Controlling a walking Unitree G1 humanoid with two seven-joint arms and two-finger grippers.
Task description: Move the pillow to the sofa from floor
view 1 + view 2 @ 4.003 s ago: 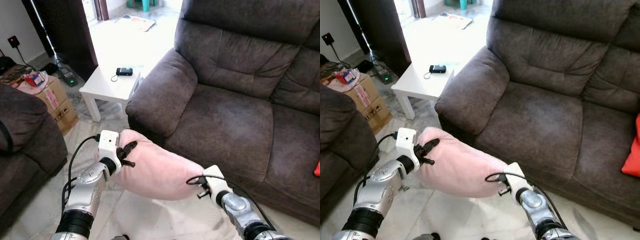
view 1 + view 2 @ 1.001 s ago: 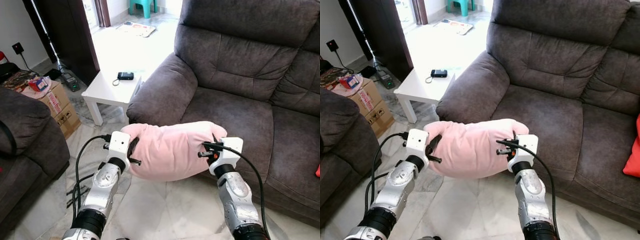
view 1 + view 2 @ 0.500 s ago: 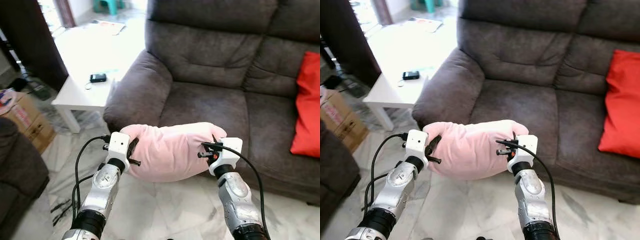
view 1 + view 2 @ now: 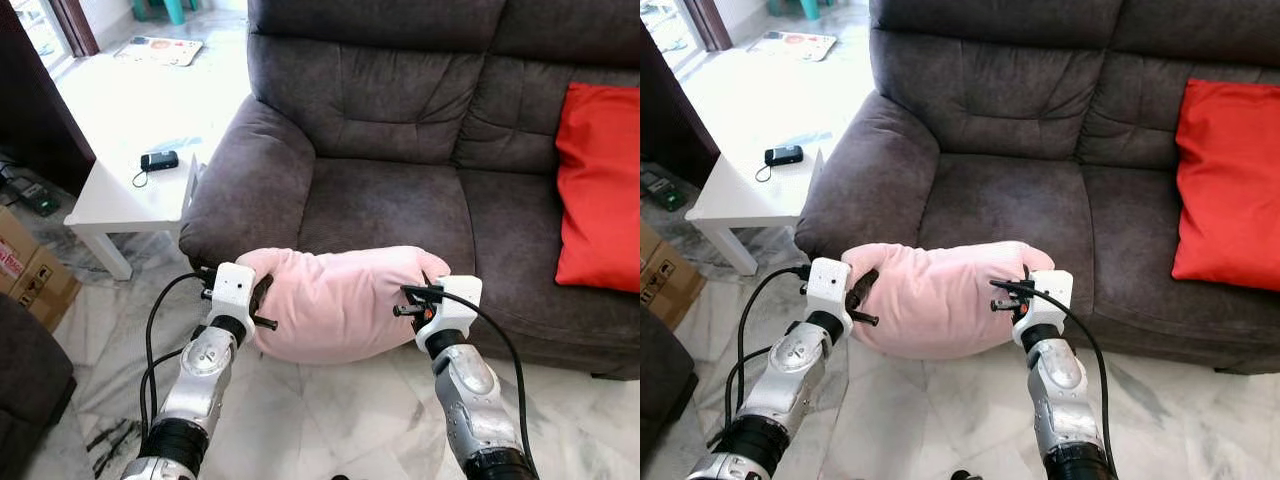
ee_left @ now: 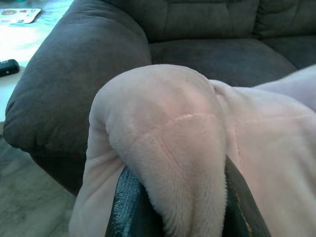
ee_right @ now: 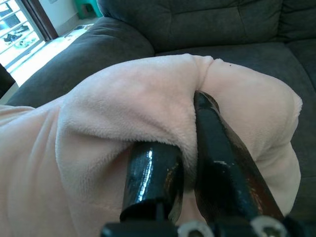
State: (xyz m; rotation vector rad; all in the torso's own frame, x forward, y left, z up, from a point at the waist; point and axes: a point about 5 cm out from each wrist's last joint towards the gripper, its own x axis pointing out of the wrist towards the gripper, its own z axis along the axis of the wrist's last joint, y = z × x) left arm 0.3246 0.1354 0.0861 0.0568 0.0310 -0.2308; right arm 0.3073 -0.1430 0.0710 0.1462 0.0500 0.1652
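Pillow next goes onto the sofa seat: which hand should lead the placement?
Probably right. Both hands grip the pillow ends, but the right hand is already at the seat's front edge, while the left hand sits below the armrest, which blocks its path.

The two head views look forward and down from above both arms, facing the dark grey sofa [image 4: 400, 190] with the white side table [image 4: 130, 190] far left. Each wrist view looks along its black fingers [image 6: 222, 148], very near the pink pillow [image 4: 940, 290], sofa beyond.
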